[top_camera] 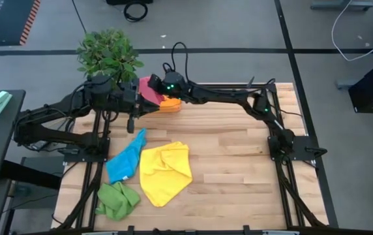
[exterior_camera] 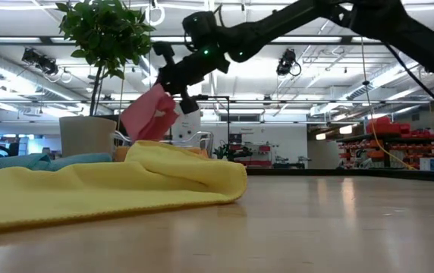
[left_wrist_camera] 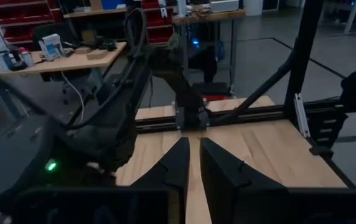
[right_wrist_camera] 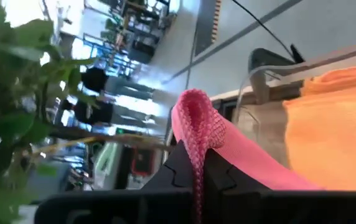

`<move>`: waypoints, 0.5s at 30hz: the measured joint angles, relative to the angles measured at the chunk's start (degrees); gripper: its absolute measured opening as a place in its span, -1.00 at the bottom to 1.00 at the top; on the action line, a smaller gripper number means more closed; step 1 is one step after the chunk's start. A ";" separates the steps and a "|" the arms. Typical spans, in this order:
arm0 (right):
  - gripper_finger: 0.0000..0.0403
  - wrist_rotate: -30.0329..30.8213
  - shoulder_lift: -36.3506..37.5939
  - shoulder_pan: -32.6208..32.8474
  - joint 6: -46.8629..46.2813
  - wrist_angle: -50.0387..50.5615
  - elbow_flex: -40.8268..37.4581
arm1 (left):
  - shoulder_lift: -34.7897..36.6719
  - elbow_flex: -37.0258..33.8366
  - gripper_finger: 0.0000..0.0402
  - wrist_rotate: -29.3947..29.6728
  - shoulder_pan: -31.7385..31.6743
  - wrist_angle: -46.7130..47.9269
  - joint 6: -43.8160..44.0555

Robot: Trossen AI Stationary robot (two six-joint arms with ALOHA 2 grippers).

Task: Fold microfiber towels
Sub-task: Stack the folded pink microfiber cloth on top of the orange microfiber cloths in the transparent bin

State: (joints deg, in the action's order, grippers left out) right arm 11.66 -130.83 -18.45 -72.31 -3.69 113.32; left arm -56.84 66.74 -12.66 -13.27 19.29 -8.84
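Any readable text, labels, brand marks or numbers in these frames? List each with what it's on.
None legible.
Boxes on the background workbench in the left wrist view: printing, too blurred to read.
Shelving behind the table in the low view: too small to read.
Pink towel, orange towel, yellow towel: no label visible.
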 joint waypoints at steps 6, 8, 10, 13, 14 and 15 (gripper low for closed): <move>-0.98 5.33 -3.18 -0.09 -2.75 0.23 2.58 | 0.00 0.00 -0.78 0.00 -0.91 0.52 -0.77; -0.98 6.71 -3.58 -0.48 -3.26 3.94 2.56 | 0.00 0.00 -0.79 0.00 -1.25 0.87 -0.79; -0.97 8.34 -3.62 -0.92 -3.35 8.98 2.49 | 0.00 0.00 -0.80 0.00 -1.42 1.21 -0.79; -0.97 11.39 -3.62 -1.43 -1.57 14.83 2.49 | -0.01 0.00 -0.80 -0.01 -1.40 1.61 -0.81; -0.97 11.89 -3.62 -1.68 -0.59 16.10 2.49 | -0.01 0.00 -0.79 -0.03 -1.40 1.72 -0.81; -0.97 12.02 -3.62 -1.83 0.24 16.54 2.47 | -0.02 0.00 -0.79 -0.03 -1.40 1.68 -0.81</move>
State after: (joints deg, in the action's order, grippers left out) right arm 23.68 -134.45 -20.29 -72.07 12.85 115.79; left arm -56.86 66.74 -12.69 -14.68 20.97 -9.65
